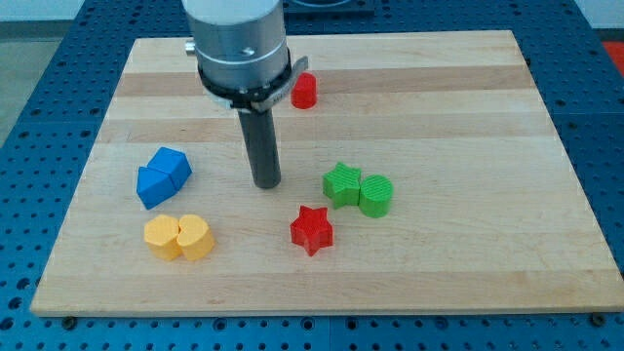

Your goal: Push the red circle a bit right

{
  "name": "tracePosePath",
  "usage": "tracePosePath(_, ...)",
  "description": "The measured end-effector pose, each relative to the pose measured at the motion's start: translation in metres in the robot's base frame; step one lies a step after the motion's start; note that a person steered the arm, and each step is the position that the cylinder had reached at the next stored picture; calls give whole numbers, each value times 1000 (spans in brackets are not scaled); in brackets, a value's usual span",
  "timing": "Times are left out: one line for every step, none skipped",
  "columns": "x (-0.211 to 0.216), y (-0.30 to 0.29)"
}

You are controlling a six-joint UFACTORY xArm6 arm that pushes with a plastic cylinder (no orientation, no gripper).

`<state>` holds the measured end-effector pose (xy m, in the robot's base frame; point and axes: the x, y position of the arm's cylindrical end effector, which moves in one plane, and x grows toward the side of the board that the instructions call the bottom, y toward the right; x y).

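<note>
Wooden table (546, 244), light planks, bearing all items. Arm housing, grey, at the view's top, carrying dark rod; no pincer fitted, nothing held, my tip (266, 184) resting on bare wood mid-table. Blue blocks (162, 175), touching pair, well to the tip's left. Yellow blocks (178, 237), touching pair, lower left. Green star (342, 183) touching green cylinder (375, 195), right of the tip. Red star (312, 230), lower right. Red circle (304, 90), near the top, just right of the housing; tip apart from it, likely needing to reach its left side.
</note>
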<state>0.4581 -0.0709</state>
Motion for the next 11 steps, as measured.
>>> tracePosePath(-44,0)
tracePosePath(-72,0)
tracePosePath(-97,0)
tracePosePath(-114,0)
tracePosePath(-129,0)
tracePosePath(-129,2)
tracePosePath(-129,11)
tracePosePath(-129,11)
tracePosePath(-129,14)
tracePosePath(-129,15)
tracePosePath(-128,25)
